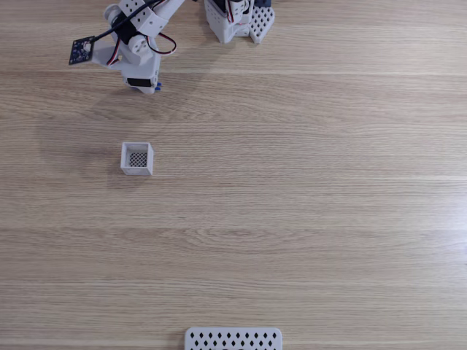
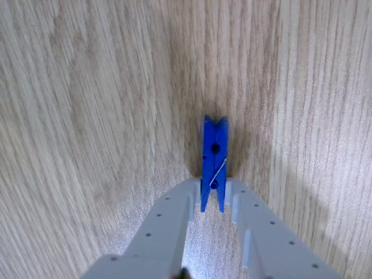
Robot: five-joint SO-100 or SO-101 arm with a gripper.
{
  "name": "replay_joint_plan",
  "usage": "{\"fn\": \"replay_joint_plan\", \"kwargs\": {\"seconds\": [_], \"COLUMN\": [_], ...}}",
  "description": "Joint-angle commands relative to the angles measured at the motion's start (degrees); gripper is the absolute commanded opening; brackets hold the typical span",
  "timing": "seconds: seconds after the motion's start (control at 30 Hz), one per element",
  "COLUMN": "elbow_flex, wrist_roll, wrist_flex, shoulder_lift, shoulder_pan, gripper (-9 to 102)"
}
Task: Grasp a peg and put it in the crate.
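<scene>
Arm bent low near its base, gripper clamped on the peg.

In the fixed view the white arm reaches from the top edge down and to the left, its gripper (image 1: 151, 87) pointing toward the table with a small circuit board jutting out on its left side. In the other view the two white fingers (image 2: 168, 224) enter from the bottom edge and converge, pinching the lower end of the blue peg (image 2: 214, 160) between their tips.
</scene>
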Motion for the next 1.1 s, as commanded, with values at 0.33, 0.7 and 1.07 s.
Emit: {"fn": "replay_joint_plan", "kwargs": {"seconds": [0.33, 0.7, 1.07], "elbow_flex": [5.8, 10.9, 19.8], "wrist_roll": [-28.7, -54.8, -50.0], "wrist_flex": [-13.0, -63.8, -88.3], "shoulder_lift": [21.4, 23.0, 22.7], "shoulder_pan": [-9.8, -12.7, -19.3], "gripper": [-1, -1, -1]}}
